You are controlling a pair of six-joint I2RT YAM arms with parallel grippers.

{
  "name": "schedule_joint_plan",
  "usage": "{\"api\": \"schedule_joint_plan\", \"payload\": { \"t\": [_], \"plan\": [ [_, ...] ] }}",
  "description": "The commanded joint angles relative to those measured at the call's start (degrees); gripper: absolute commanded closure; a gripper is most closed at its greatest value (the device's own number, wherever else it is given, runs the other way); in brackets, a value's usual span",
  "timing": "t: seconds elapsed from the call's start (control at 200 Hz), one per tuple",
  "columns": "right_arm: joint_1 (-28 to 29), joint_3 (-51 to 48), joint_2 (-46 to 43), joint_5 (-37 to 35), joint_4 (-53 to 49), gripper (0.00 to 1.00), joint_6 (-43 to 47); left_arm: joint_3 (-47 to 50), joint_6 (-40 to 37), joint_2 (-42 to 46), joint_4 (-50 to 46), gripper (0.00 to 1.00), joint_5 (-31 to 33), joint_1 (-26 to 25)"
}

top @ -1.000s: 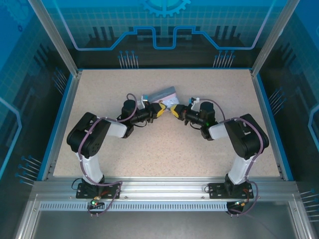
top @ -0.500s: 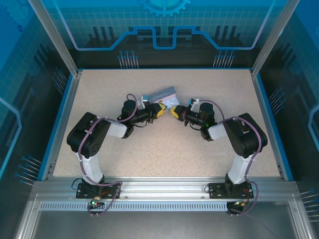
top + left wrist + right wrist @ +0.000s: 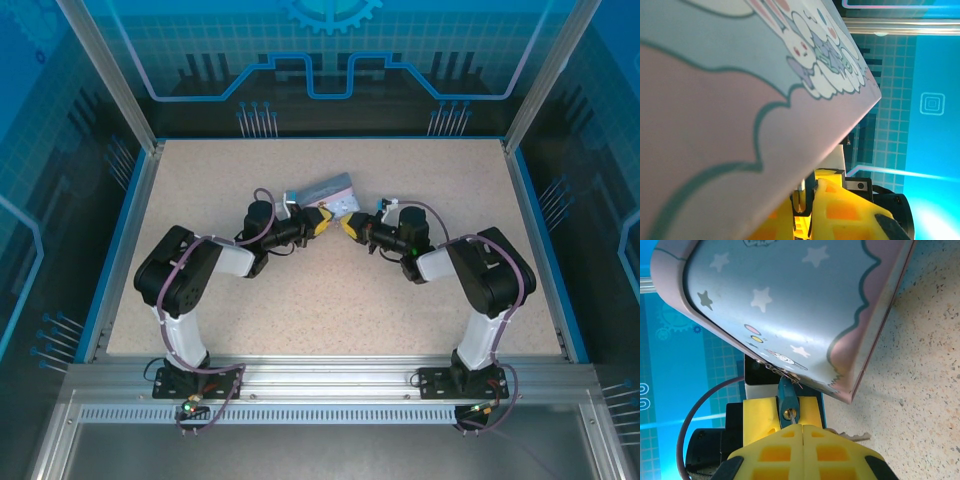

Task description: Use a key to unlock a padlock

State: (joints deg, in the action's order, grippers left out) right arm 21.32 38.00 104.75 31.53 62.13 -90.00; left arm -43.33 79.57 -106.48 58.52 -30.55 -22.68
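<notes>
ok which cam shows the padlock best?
Right wrist: the padlock sits centred under the tin, keyhole facing the camera, the key at it. Left wrist: tin up close, with a thin metal sliver at its edge, unclear what. Top external: too small to tell, between the left gripper and right gripper.

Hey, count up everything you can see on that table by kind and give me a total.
Grippers: 2 (left gripper, right gripper)
Tin box: 1
Padlock: 1
Key: 1
Loose metal piece, maybe a spare key: 1
Total: 6
</notes>
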Motion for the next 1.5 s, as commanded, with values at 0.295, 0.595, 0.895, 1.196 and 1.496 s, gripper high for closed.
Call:
{"api": "schedule_joint_plan", "payload": {
  "t": [0.295,0.595,0.895,1.196,1.496],
  "plan": [
    [1.66,7.29,1.35,2.03,-5.58,1.0,5.6,-1.04,-0.41,1.16,-0.53,1.0,-4.19,-2.2],
    [1.1,4.01,3.81,2.4,-4.06,1.0,9.45,-1.43,0.65,1.03,0.52,1.0,-4.17,-2.2],
    [1.09,3.54,5.11,2.45,-1.24,1.0,10.86,-1.49,0.71,1.26,0.38,1.0,-4.13,-2.24],
    [1.89,6.0,5.88,2.16,-2.98,1.0,11.08,-1.73,0.63,0.96,0.27,1.0,-4.0,-2.71],
    [1.9,8.88,5.49,4.15,-5.81,0.93,10.65,-0.99,0.79,-0.49,-0.59,1.0,-1.22,-2.49]
  ]
}}
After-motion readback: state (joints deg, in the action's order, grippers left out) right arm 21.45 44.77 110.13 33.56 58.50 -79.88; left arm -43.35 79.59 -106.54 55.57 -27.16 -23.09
